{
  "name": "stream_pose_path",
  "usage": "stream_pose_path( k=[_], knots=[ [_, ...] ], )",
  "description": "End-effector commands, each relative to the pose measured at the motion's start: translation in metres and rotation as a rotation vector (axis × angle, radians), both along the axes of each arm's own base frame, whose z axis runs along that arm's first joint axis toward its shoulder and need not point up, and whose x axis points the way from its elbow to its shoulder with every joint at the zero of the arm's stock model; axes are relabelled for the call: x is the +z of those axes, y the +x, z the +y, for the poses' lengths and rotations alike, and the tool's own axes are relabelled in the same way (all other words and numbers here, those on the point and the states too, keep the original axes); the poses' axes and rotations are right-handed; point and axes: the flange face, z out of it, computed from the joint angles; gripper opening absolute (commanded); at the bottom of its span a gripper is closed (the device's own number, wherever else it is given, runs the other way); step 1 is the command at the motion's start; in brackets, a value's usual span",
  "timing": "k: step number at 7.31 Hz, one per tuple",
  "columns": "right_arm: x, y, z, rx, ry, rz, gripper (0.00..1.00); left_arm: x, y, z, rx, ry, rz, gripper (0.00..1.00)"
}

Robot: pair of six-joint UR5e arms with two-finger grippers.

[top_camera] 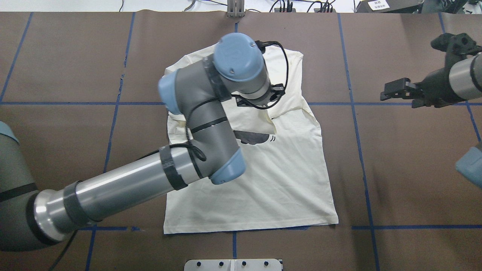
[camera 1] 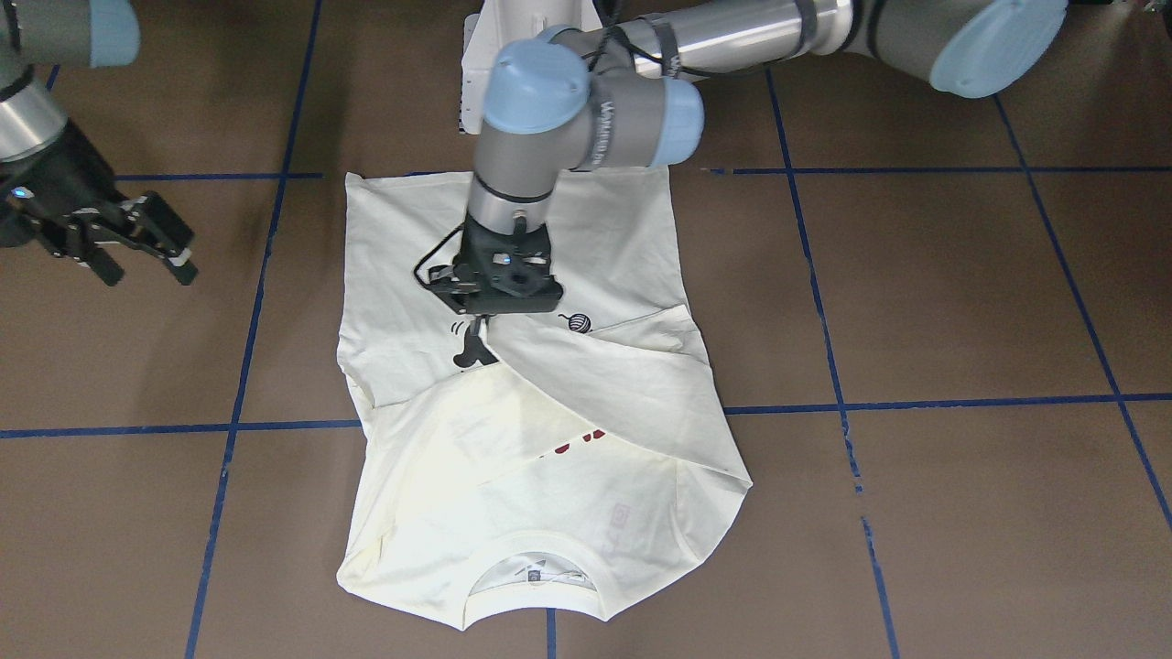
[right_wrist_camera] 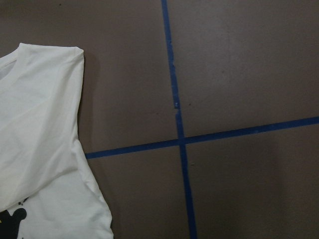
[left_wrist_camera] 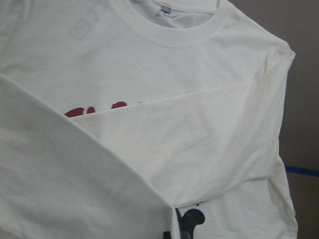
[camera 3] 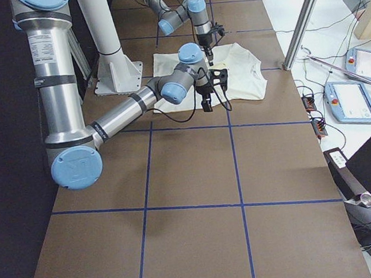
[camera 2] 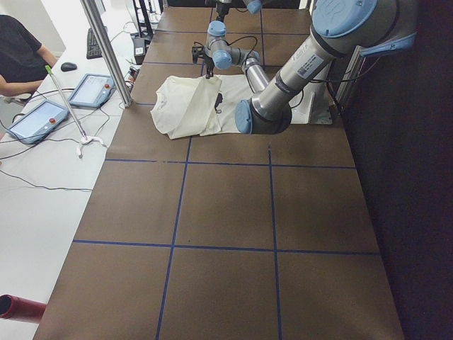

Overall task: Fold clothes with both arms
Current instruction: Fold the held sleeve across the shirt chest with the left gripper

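Note:
The cream-white T-shirt (camera 1: 549, 513) lies flat on the brown table, collar toward the operators' side. One sleeve (camera 1: 623, 366) is folded diagonally across the chest and partly covers the dark-red lettering (camera 1: 572, 442) and the black cat print (camera 1: 472, 352). My left gripper (camera 1: 478, 322) points down over the middle of the shirt and is shut on the tip of that sleeve. In the left wrist view the sleeve (left_wrist_camera: 65, 189) rises close to the camera. My right gripper (camera 1: 149, 270) is open and empty, hovering over bare table off the shirt's side. It also shows in the overhead view (top_camera: 391, 90).
The white pedestal base (camera 1: 476, 73) stands behind the shirt's hem. Blue tape lines (camera 1: 916, 403) grid the brown table. An upright metal post (camera 2: 106, 49), tablets (camera 2: 35, 120) and a seated person (camera 2: 18, 57) are beyond the table's far edge.

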Motion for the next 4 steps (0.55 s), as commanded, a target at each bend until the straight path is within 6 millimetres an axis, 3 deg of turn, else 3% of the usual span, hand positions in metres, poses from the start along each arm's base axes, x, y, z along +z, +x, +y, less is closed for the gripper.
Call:
stream_pose_path(
  k=[1, 2, 4],
  knots=[
    [0.036, 0.056, 0.004, -0.039, 0.033, 0.035, 1.00, 0.007, 0.083, 0.017, -0.048, 0.095, 0.047, 0.00],
    [0.040, 0.058, 0.005, -0.036, 0.024, 0.038, 1.00, -0.003, 0.096, 0.015, -0.095, 0.132, 0.068, 0.00],
    [0.053, 0.064, 0.014, -0.034, 0.003, 0.052, 1.00, -0.039, 0.103, 0.012, -0.100, 0.152, 0.111, 0.00]
  ],
)
